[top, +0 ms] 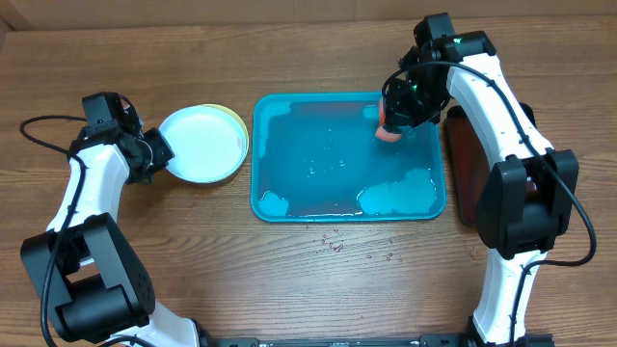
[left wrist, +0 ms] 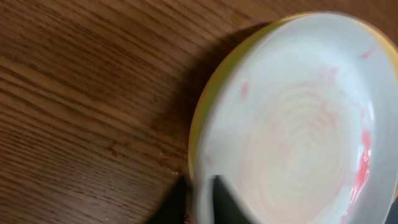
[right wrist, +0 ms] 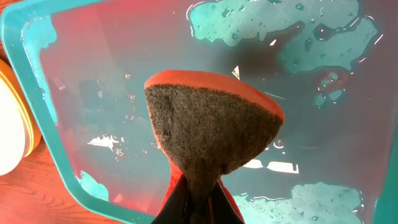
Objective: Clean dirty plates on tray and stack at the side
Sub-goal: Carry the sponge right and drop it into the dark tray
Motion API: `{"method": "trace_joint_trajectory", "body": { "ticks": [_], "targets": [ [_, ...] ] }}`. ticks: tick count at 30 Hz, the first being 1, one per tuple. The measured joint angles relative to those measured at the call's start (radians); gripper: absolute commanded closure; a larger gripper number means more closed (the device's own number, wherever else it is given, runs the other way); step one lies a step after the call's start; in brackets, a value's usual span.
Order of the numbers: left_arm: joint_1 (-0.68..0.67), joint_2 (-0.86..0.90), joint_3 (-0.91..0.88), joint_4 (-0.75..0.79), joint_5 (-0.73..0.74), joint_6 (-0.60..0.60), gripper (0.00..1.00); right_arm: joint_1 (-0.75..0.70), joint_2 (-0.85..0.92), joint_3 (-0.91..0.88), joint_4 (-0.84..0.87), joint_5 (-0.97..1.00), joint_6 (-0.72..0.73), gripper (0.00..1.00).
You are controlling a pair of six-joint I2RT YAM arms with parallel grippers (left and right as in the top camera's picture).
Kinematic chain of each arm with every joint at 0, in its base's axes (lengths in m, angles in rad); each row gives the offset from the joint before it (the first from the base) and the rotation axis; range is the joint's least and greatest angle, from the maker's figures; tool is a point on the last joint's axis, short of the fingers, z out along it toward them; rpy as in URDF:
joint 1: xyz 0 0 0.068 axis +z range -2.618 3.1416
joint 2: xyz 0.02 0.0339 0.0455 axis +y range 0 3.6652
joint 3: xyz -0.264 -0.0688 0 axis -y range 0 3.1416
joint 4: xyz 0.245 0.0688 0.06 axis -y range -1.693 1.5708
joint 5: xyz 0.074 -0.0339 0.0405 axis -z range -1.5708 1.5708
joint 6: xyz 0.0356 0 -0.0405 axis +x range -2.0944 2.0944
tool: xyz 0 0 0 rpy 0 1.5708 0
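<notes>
A stack of plates (top: 202, 143) rests on the table left of the teal tray (top: 256, 193). The top plate (left wrist: 298, 124) is whitish with faint red smears, and a yellow-green rim (left wrist: 198, 118) shows under it. My left gripper (top: 164, 156) (left wrist: 199, 183) is at the stack's left edge, its fingers straddling the top plate's rim and close against it. My right gripper (top: 397, 114) (right wrist: 198, 193) hangs over the tray's far right corner, shut on an orange sponge (right wrist: 211, 124) with a dark scouring face. The tray (right wrist: 38, 102) holds water and foam patches, with no plate in it.
A dark brown-black tray (top: 466, 164) lies right of the teal tray, under my right arm. Water drops (top: 335, 243) dot the table in front of the teal tray. A black cable (top: 39, 130) runs along the left side.
</notes>
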Motion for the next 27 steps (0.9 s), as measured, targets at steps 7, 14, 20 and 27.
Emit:
{"method": "trace_joint_trajectory", "body": {
  "ticks": [7,14,20,27],
  "targets": [
    [-0.008,0.0,0.0,0.027,0.03,0.005,0.46,0.0,0.0,0.0,0.0,0.0,0.0,0.96],
    [-0.102,0.0,0.093,-0.104,0.048,0.063,0.43,0.0,0.0,0.0,-0.005,0.0,-0.003,0.96],
    [-0.246,0.0,0.311,-0.264,-0.008,0.098,0.13,-0.025,-0.013,0.0,-0.048,0.026,-0.003,0.96],
    [-0.373,0.0,0.395,-0.3,-0.026,0.102,0.08,-0.169,-0.098,0.0,-0.133,0.121,0.003,0.96]
  ]
}}
